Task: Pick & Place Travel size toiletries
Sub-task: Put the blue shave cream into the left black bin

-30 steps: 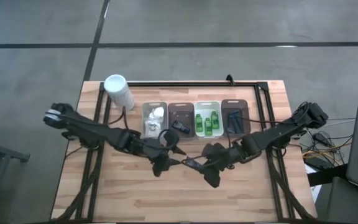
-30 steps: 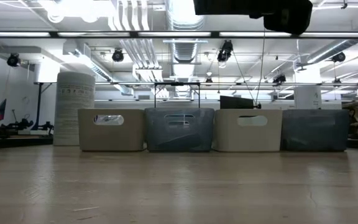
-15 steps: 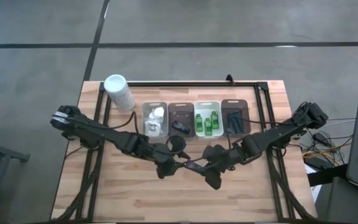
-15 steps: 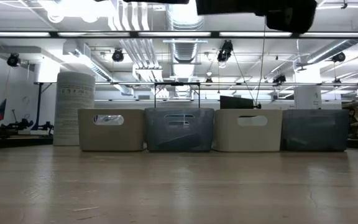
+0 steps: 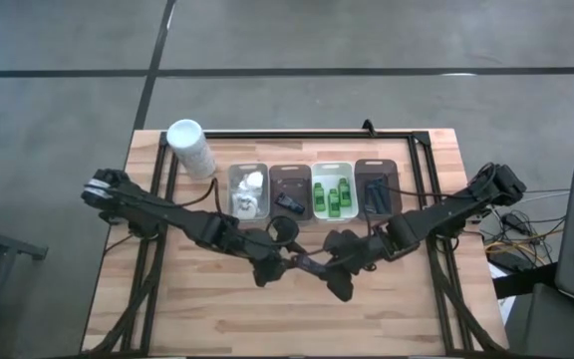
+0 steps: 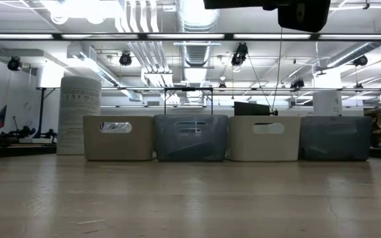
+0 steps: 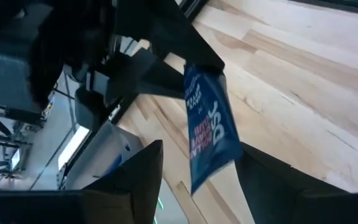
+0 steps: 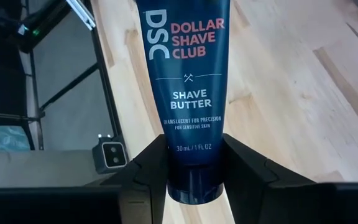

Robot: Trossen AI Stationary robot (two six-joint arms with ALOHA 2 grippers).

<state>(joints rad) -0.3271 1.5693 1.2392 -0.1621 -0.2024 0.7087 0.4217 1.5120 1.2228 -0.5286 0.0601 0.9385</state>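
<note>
Wooden table (image 5: 207,309), four trays (image 5: 312,189) along far side. Near trays, above mid-table: shave butter tube (image 8: 188,93) clamped at cap end by right gripper (image 8: 191,163); left gripper (image 7: 197,171) spread around crimped end. Likely light, soft, squeezable; best taken near stiff cap.

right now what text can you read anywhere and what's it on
All on the dark blue tube held in the right gripper:
"DSC"
"DOLLAR SHAVE CLUB"
"SHAVE BUTTER"
"TRANSLUCENT FOR PRECISION"
"FOR SENSITIVE SKIN"
"30 mL / 1 FL OZ"
Print on the white cylinder: too small to read.
</note>
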